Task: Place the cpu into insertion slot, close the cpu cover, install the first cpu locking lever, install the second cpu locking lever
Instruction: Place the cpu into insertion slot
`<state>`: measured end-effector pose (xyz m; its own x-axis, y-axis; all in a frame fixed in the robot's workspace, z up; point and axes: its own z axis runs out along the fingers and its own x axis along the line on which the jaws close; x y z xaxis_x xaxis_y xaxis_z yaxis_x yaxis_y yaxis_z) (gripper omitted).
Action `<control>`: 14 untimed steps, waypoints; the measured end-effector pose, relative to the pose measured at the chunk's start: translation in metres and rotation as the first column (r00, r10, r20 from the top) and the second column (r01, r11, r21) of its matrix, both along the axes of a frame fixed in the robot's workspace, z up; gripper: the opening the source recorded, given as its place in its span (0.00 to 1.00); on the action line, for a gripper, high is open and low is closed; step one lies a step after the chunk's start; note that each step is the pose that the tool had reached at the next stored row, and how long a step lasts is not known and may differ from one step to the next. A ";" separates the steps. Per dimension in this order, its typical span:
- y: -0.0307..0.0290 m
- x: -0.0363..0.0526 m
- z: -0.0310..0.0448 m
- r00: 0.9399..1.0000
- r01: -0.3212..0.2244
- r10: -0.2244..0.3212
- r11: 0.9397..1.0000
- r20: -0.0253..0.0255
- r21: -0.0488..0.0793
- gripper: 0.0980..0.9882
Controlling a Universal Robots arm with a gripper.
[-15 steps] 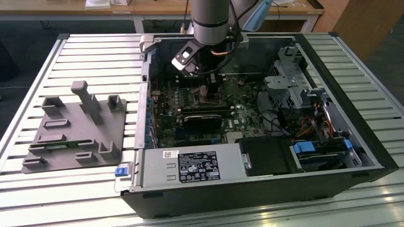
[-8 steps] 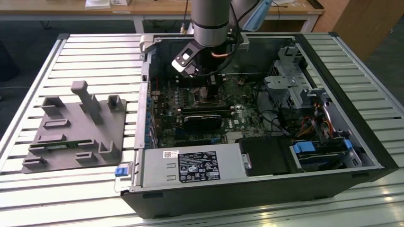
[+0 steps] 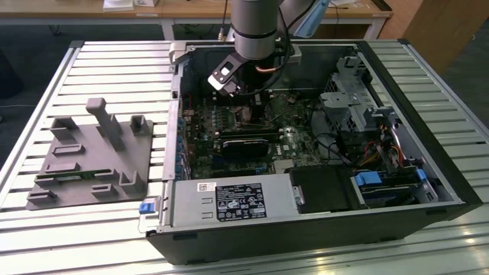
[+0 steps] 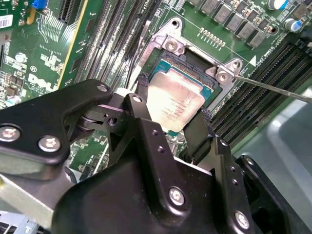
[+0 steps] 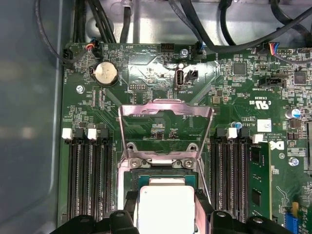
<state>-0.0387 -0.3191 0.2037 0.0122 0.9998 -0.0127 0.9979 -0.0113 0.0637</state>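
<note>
Closest to the lens in the second wrist view, the gripper [image 4: 173, 99] is pinching the cpu [image 4: 178, 105] by two opposite edges. I am holding it over the insertion slot [image 4: 181, 65], though whether it is touching I cannot tell. One locking lever [image 4: 273, 87] is sticking out free beside the slot. In the first wrist view, the cpu cover [image 5: 165, 104] is standing open behind the slot, leaving it uncovered. In the exterior view, the arm [image 3: 258, 28] is hanging down into the computer case [image 3: 306, 240] on the slatted table [image 3: 114, 57]. I am judging this the placing step. Seating is calling for a chip kept level and square to the socket.
</note>
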 end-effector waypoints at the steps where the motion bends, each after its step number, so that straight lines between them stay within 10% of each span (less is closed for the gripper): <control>1: 0.0000 0.0000 -0.0010 1.000 0.000 0.000 1.000 0.000 0.000 0.50; 14: 0.0000 -0.0001 -0.0081 1.000 -0.002 0.002 1.000 -0.001 0.000 0.50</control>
<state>-0.0387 -0.3191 0.1956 0.0103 0.9999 -0.0126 0.9980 -0.0095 0.0626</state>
